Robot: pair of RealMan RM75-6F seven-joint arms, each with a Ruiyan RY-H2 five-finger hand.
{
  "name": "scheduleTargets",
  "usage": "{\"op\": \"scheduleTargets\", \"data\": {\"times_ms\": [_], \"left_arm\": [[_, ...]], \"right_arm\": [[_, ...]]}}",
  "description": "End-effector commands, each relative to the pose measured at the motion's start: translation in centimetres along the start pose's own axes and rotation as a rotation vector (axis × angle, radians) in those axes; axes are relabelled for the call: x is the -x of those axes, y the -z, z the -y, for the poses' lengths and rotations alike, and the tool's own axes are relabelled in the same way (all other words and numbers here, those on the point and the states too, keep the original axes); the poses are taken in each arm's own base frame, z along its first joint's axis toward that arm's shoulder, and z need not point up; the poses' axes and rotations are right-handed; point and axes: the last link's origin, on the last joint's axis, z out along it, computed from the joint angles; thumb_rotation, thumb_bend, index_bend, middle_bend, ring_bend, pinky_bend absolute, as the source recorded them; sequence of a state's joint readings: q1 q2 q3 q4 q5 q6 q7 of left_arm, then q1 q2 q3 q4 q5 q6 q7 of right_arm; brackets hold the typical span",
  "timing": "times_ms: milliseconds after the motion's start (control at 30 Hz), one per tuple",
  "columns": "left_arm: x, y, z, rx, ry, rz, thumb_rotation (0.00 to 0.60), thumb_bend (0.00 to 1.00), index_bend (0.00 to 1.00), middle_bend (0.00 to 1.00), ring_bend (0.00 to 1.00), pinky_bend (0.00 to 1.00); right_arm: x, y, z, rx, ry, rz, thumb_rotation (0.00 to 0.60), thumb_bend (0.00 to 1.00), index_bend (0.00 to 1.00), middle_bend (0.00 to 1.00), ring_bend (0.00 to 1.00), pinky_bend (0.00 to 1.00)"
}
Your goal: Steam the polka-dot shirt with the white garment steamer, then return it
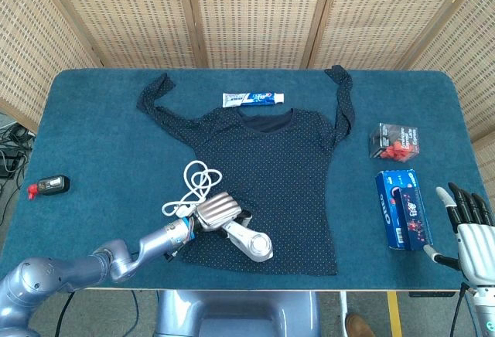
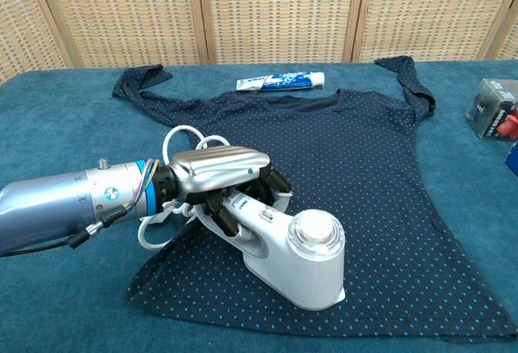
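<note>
While my left hand (image 2: pixel 217 176) wraps its fingers around the handle of the white garment steamer (image 2: pixel 293 249), the head sits on the polka-dot shirt (image 1: pixel 274 167) near its hem, long axis running toward 4 o'clock from the hand. My right hand (image 1: pixel 467 225), fingers spread and holding nothing, waits well apart at the desk (image 1: pixel 100 132) edge.
</note>
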State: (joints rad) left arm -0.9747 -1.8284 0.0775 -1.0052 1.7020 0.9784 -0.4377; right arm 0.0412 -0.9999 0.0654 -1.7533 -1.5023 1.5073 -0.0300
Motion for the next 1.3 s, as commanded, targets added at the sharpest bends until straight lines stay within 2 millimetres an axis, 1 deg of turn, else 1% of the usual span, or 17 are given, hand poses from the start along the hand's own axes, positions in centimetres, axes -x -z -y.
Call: {"op": "scheduleTargets", "data": {"times_ms": [33,167,300,567,667,833,1033,1300], "left_arm": [[0.1,-0.1,-0.4,0.011,-0.015,0.007,0.6,0.61,0.96,0.8,0.73,0.87],[0.0,-0.2,0.0,-0.004,-0.03,0.006,0.6,0.61,0.96,0.8,0.73,0.87],[-0.2,0.1,0.9,-0.032,-0.055,0.004,0.6,0.61,0.96,0.8,0.73,0.87],[-1.1,1.8,3.3,-0.097,-0.09,-0.005,0.6,0.61,0.96,0.8,0.73,0.87],[-1.8,2.8,4.5,-0.131,-0.101,-0.014,0.6,0.61,0.96,0.8,0.73,0.87],[-2.5,3.8,5.4,-0.158,-0.108,-0.029,0.6,0.61,0.96,0.8,0.73,0.87],[-2.4,4.1,5.3,-0.156,-0.1,-0.026,0.6,0.61,0.96,0.8,0.73,0.87],[-1.5,2.9,3.4,-0.106,-0.065,-0.016,0.6,0.61,0.96,0.8,0.73,0.87]], "right_arm": [[0.0,0.0,0.0,-0.001,0.001,0.0,0.6,0.0,0.07,0.0,0.0,0.0],[0.0,0.0,0.0,0.001,0.0,-0.002,0.6,0.0,0.07,0.0,0.0,0.0],[0.0,0.0,0.0,0.0,-0.001,-0.001,0.6,0.0,0.07,0.0,0.0,0.0],[0.0,0.0,0.1,-0.004,0.001,0.001,0.6,0.0,0.07,0.0,0.0,0.0],[0.1,0.1,0.2,-0.006,0.002,0.002,0.6,0.0,0.07,0.0,0.0,0.0],[0.2,0.1,0.3,-0.011,0.003,0.005,0.6,0.0,0.07,0.0,0.0,0.0],[0.1,0.2,0.4,-0.014,0.002,0.003,0.6,0.0,0.07,0.0,0.0,0.0],[-0.1,0.3,0.3,-0.014,-0.004,-0.004,0.6,0.0,0.07,0.0,0.0,0.0]]}}
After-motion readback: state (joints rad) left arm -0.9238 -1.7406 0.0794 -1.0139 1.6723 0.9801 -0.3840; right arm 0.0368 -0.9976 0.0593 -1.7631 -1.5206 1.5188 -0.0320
